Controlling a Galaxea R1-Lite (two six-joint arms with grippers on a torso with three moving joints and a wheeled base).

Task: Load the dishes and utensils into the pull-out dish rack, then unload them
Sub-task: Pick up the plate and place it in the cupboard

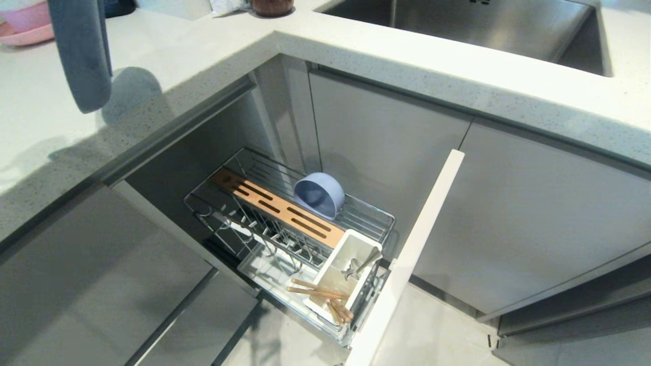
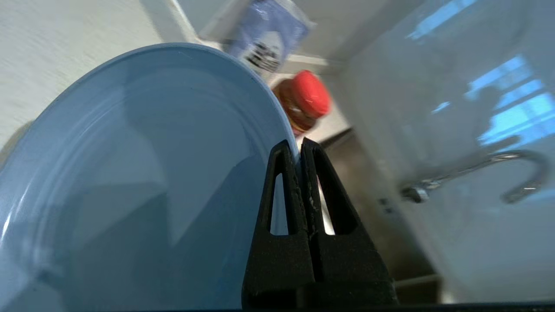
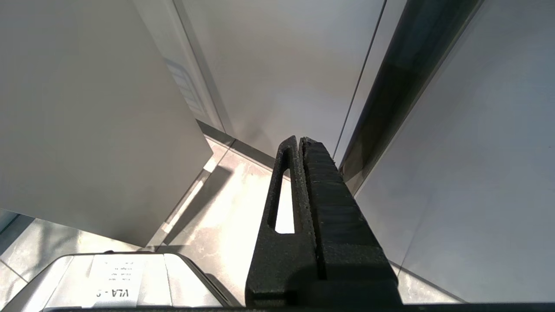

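The pull-out dish rack (image 1: 231, 163) stands drawn out of the corner cabinet, its pale front panel (image 1: 412, 254) to the right. In it the pale blue bowl (image 1: 319, 194) lies on its side by the wooden strip (image 1: 277, 207). The white caddy (image 1: 358, 245) holds the spoon (image 1: 363, 264) and the chopsticks (image 1: 318, 291). My left gripper (image 2: 298, 145) is shut on the rim of the pale blue plate (image 2: 130, 173), which hangs tilted over the counter at the upper left (image 1: 81, 56). My right gripper (image 3: 299, 141) is shut and empty, parked low near the floor.
Pink dishes (image 1: 25, 23) sit at the counter's far left corner. A steel sink (image 1: 473, 23) with its faucet (image 2: 516, 173) lies at the back right. A jar with a red lid (image 2: 305, 102) and a blue packet (image 2: 269, 39) stand at the back of the counter.
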